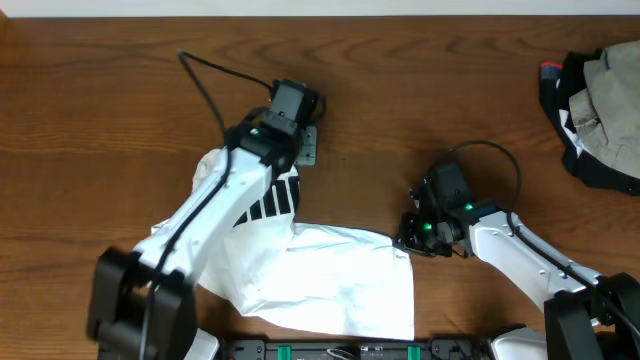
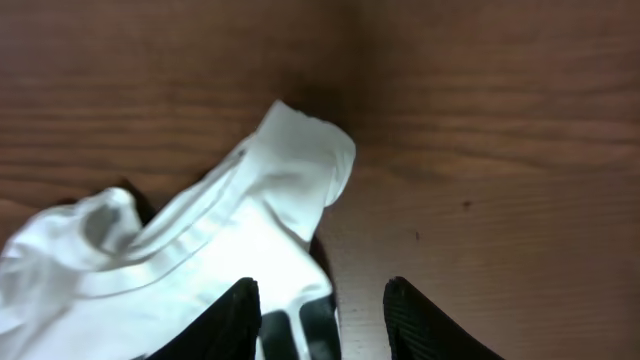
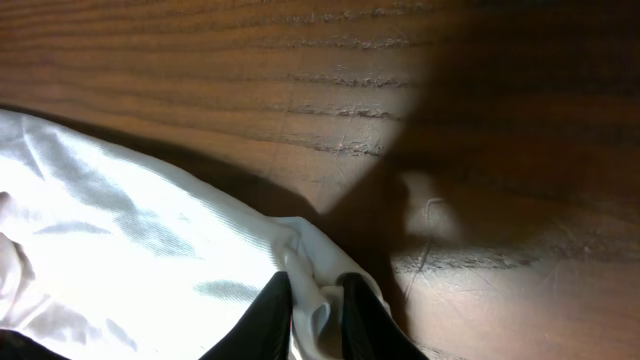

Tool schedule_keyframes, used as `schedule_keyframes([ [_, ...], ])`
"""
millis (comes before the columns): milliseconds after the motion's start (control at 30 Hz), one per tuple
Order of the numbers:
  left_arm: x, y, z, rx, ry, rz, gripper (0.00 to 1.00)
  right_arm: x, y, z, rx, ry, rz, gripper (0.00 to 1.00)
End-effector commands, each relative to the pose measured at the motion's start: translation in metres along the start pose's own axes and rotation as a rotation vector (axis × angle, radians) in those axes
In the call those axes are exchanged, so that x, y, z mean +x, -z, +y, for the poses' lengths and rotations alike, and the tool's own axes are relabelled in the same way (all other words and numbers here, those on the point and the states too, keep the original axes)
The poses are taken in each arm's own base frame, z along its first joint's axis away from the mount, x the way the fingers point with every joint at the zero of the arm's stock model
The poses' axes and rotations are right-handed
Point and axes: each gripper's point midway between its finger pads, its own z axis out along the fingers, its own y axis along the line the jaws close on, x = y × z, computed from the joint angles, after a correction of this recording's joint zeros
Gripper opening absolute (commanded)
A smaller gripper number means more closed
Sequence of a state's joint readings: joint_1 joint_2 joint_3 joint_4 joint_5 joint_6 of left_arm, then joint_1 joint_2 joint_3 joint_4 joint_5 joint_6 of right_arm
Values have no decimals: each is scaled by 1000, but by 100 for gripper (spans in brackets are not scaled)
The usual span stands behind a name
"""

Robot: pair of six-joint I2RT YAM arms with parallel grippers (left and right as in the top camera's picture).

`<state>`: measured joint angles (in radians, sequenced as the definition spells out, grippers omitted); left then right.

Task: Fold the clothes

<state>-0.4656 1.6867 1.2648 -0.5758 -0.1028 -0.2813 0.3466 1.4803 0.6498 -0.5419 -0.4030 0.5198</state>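
The clothes (image 1: pixel 340 285) lie as a wrinkled white sheet of cloth on the wooden table (image 1: pixel 450 80), against its near edge and a little left of the middle. One part reaches toward the middle of the table, where black stripes (image 1: pixel 272 205) show beside the left arm. The left gripper (image 2: pixel 320 300) hangs over that striped end with its jaws apart. Its left finger (image 2: pixel 238 320) rests over the white fabric, a bit of stripe and bare wood show in the gap, and a rounded white tip of cloth pokes out ahead of the fingers. The right gripper (image 3: pixel 315 300) sits at the cloth's far right corner with its jaws narrow, a small fold of white fabric between them. A separate heap of dark and khaki garments (image 1: pixel 600 100) lies at the table's far right corner, well apart from both arms.
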Motion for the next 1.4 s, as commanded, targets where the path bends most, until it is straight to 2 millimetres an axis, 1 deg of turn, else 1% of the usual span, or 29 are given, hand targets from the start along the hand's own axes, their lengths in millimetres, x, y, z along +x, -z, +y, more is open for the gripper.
schedule_keyframes([
  [0,7,-22,-1,-3,-1,40,43,3,-2,-1,6,-3,7,17],
  [133,9,-46,-3,-14,-3,48,44,3,-2,-1,6,-3,7,18],
  [267,12,-64,-5,-20,-4,58,44,4,-2,-1,8,-4,10,18],
  [400,18,-81,3,-75,-11,71,44,7,-2,-3,13,-9,20,19],
  [500,26,-94,8,-111,-26,94,44,7,-2,-3,15,-10,21,19],
  [667,38,-110,11,-126,-71,135,44,7,-2,-3,14,-10,22,19],
  [767,38,-113,11,-128,-99,134,44,7,-2,-3,14,-10,22,19],
  [967,27,-112,24,-212,-102,82,44,7,-2,-3,15,-10,21,20],
  [1233,21,-113,25,-212,-113,63,43,7,-2,-3,14,-10,22,20],
  [1267,21,-113,26,-212,-111,62,42,7,-2,-3,15,-10,21,20],
  [1300,21,-113,26,-212,-111,62,38,7,-2,-3,15,-9,21,20],
  [1367,21,-113,26,-212,-114,62,28,7,-2,-3,15,-9,21,20],
])
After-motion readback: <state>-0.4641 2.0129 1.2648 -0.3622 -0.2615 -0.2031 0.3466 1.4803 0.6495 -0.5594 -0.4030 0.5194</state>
